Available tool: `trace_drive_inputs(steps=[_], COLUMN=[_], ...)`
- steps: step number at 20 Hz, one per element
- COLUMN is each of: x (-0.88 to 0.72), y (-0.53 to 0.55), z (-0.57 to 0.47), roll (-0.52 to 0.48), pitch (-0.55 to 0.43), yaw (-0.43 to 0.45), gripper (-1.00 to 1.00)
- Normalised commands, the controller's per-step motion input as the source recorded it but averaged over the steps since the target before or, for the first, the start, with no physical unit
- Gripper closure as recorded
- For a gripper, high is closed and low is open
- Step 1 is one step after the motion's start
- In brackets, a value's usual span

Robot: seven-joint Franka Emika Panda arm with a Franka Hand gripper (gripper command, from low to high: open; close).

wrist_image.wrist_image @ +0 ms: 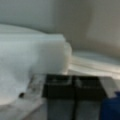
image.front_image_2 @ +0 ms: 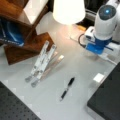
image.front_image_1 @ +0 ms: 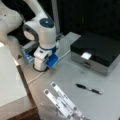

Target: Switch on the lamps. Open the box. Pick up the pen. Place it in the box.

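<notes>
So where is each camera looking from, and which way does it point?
A front view: high up, looking down on the table; shows the white arm, its gripper low by the table, the shut box and the pen.
A front view: high on the opposite side, looking down at the glowing lamp, pen, box corner and arm.
Wrist view: on the wrist, looking past the dark fingers at something white close up.
Both front views share pen, box and white strips.

Matt black box (image.front_image_1: 100,47) lid, grey metallic sides.
</notes>
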Motion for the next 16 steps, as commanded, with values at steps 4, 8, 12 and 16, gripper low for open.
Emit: trace_drive_inputs(steps=[4,8,12,16], x=[-0.26,-0.08,0.1,0.23], y=[0.08,0.12,0.14,0.14], z=[0.34,0.44,0.35,0.22], roll=[-0.014,0.014,0.035,0.061], pitch=[-0.152,-0.112,-0.02,0.092], yaw=[0.023,-0.024,-0.063,-0.102], gripper=[1.0,1.0,1.0,-1.0])
